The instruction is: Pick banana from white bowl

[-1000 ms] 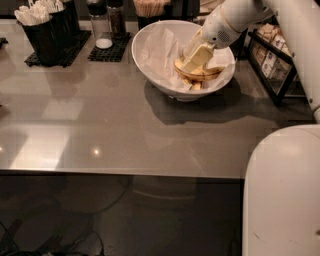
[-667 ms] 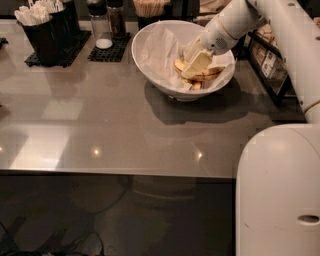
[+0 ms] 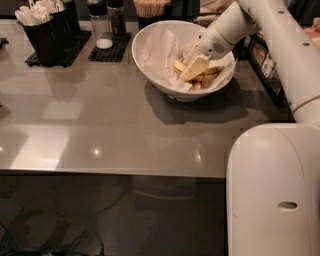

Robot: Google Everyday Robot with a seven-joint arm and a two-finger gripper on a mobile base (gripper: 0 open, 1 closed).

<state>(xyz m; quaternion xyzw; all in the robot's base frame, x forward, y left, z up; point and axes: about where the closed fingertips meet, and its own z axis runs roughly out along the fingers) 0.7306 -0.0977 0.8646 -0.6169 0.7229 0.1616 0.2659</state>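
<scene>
The white bowl (image 3: 150, 75) stands on the grey table at the back, right of centre, lined with crumpled white paper. Yellow bananas lie in its right half. One curved banana (image 3: 213, 71) shows just right of the gripper, and another end (image 3: 178, 65) shows to its left. I cannot tell which is the loose one. My gripper (image 3: 194, 68) reaches down into the bowl from the upper right and rests on or right over the bananas, hiding their middle.
A black caddy of white utensils (image 3: 44, 31) stands at the back left. Shakers on a black mat (image 3: 106, 36) stand left of the bowl and a cup of wooden sticks (image 3: 149, 8) behind it. A dark rack (image 3: 264, 56) is at the right. My white body (image 3: 275, 190) fills the lower right.
The gripper has stayed inside the bowl over the bananas, shifting only slightly lower. The bananas and the bowl have not visibly moved.
</scene>
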